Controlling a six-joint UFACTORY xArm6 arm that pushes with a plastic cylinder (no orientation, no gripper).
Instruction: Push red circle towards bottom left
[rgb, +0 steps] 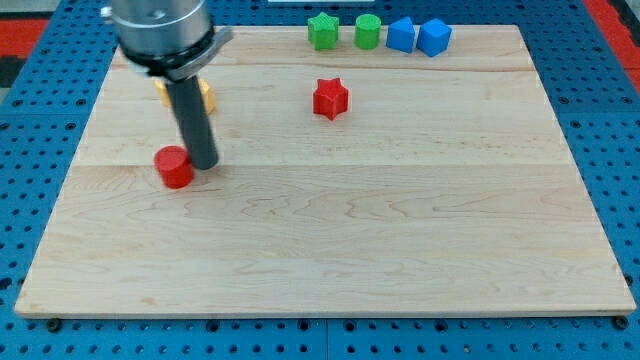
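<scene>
The red circle (174, 166) lies on the wooden board (330, 230) at the view's left, about halfway down. My tip (203, 164) stands right beside it, on its right side, touching or nearly touching it. The rod rises up to the arm's head at the view's top left.
A red star (330, 98) sits up the middle. A yellow block (207, 96) is partly hidden behind the rod. Along the top edge stand a green star (322, 31), a green cylinder (368, 31) and two blue blocks (401, 35) (434, 38).
</scene>
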